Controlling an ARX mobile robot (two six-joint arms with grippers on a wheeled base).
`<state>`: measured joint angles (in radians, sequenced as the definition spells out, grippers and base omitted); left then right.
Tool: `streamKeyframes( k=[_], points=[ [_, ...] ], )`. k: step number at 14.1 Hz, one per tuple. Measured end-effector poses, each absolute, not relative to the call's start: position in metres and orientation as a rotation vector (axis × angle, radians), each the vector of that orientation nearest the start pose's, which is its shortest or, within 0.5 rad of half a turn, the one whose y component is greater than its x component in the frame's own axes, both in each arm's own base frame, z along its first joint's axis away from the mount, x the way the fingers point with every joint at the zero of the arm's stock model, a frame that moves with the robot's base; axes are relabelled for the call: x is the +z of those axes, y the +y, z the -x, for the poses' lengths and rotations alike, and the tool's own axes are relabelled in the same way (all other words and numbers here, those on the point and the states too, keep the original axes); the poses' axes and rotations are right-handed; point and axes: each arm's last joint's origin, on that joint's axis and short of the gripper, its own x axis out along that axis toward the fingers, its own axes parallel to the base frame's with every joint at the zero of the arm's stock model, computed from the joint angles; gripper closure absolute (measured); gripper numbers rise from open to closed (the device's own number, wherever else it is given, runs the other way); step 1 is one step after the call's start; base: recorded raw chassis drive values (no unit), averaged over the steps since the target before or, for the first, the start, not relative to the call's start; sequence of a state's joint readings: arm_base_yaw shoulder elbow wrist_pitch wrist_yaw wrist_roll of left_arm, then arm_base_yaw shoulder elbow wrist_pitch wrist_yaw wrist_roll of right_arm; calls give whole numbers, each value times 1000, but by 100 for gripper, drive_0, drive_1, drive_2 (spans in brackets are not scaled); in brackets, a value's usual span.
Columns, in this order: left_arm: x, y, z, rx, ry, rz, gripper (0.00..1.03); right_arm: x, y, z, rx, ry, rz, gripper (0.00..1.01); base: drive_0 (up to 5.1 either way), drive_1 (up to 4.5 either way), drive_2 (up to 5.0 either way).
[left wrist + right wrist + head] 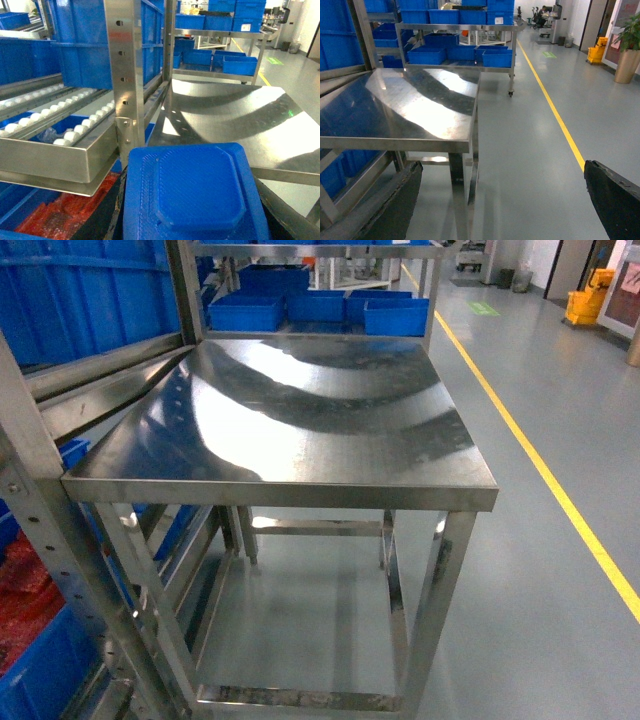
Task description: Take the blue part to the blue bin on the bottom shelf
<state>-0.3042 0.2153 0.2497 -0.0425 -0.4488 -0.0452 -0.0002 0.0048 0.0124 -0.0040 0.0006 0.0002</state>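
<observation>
Key relation: everything the task needs lies to the robot's left, nothing straight ahead. The table (300, 410) in front carries nothing in head view.

The rack (40, 510) stands just beside the table's left edge. A single blue part can be made out in left wrist view. There is also a red mass (25, 605) low in the rack, w/ blue bin walls around it. It also shows in left wrist view (65, 220), under the roller shelf (60, 162). Could be red-capped parts in bulk, but too blurred to tell, so no long axis to read.

Left gripper (200, 210): its view is filled by a blue block (195, 195) w/ dark finger edges either side. Can't tell if the block is held, nor how far the jaws stand apart.

Right gripper (505, 210): dark fingers (395, 205) at both lower corners of its view, spread wide, nothing between. It looks over the table's right corner and the floor (535, 140), away from the rack.

Judgement: left arm is clearly nearer. The reach goes left and down, below the roller shelf front rail.
</observation>
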Motion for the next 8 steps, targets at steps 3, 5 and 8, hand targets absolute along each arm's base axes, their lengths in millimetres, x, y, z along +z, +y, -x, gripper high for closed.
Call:
streamKeyframes(
  k=[3,5,8],
  points=[
    [228,-18,-98,145,4,42,59,167,0,-97,-1,-1,-1,3,-484,254,254],
    [228,-18,-98,146,3,43,59,167,0,-97,-1,-4,-1,3,-495,242,242],
    [228,-18,-98,146,2,43,59,167,0,-97,-1,-2,-1,3,-487,249,249]
  ],
)
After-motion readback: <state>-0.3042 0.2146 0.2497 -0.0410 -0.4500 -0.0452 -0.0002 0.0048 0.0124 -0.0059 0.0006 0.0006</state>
